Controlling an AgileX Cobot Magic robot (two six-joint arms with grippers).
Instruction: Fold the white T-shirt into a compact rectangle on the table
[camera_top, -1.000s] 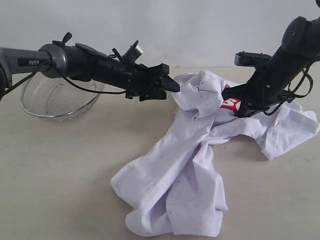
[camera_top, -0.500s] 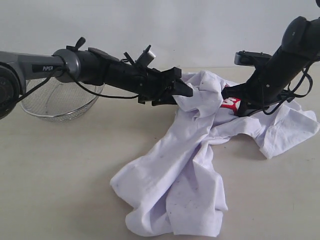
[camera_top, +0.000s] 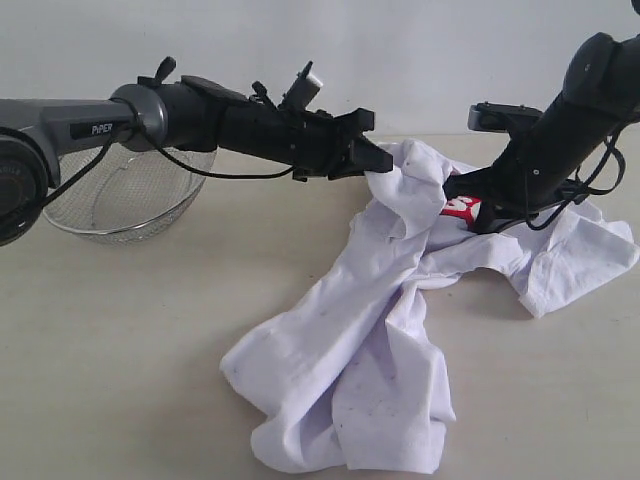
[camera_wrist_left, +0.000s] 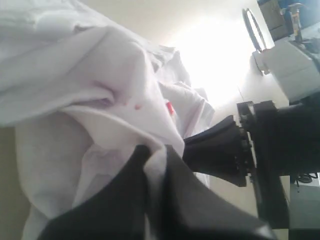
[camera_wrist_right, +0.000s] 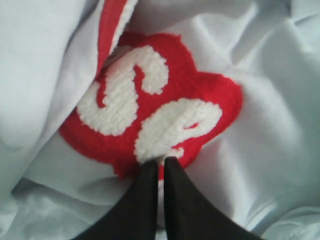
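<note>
The white T-shirt lies crumpled on the beige table, stretching from the far middle down to the near edge. My left gripper holds a raised fold at the shirt's far left part; in the left wrist view its fingers are shut on white cloth. My right gripper is shut on the shirt at the red lettering. In the right wrist view the jaws pinch cloth at the edge of the fuzzy red and white patch.
A round wire-mesh basket stands at the far left under the left arm. A white wall rises behind the table. The right arm's dark links lean over the shirt's right part.
My left gripper has moved to the right and slightly up, and has just closed on the fold of the shirt. The right gripper has stayed in place on the red lettering.
</note>
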